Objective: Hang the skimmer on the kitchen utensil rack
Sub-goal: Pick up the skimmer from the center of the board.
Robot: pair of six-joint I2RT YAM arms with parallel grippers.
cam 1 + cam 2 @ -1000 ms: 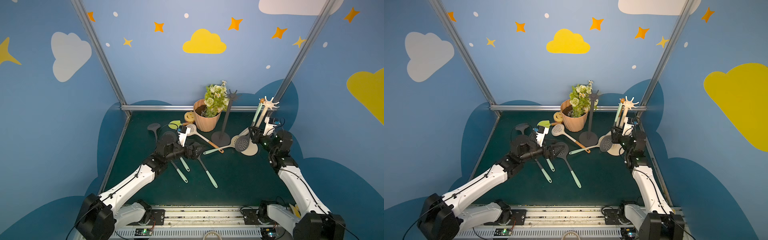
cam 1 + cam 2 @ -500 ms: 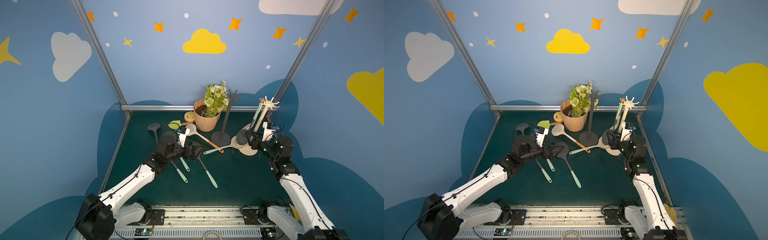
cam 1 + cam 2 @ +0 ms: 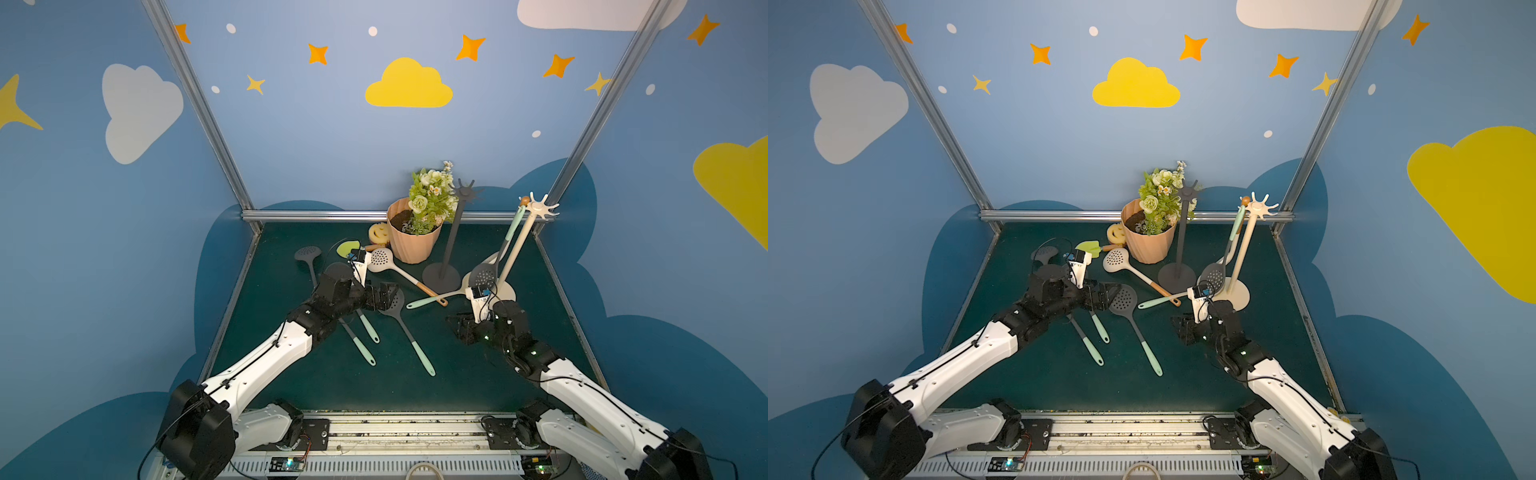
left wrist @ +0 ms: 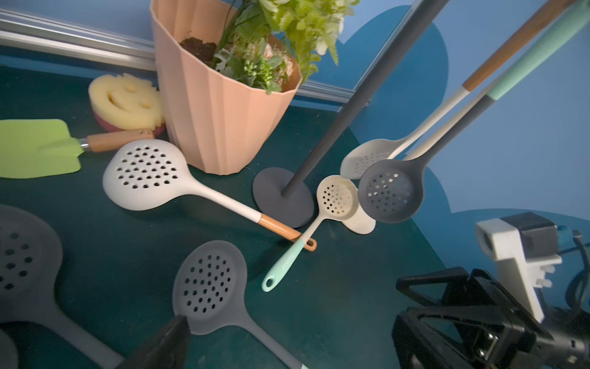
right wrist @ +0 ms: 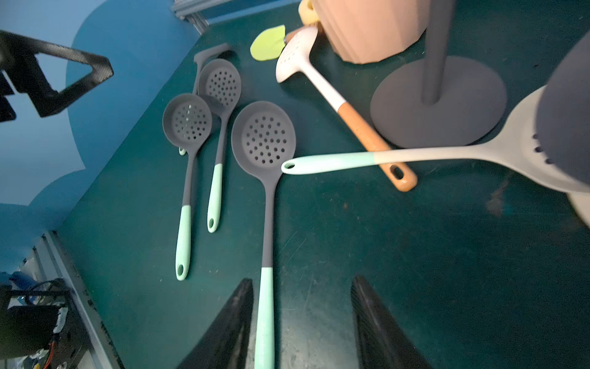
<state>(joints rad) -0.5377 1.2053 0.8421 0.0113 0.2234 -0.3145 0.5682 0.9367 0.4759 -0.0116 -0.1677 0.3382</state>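
Between the fingers of the right gripper (image 5: 300,284), a long skimmer (image 5: 263,140) has its mint handle cut off by the frame. Beyond it, the hung skimmer (image 5: 566,121) is blurred and cropped. In both top views the left arm (image 3: 332,297) hides two skimmer heads.

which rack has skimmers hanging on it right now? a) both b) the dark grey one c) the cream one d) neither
c: a grey skimmer and a cream skimmer hang from the top hooks of the cream rack, while the dark grey rack carries nothing.
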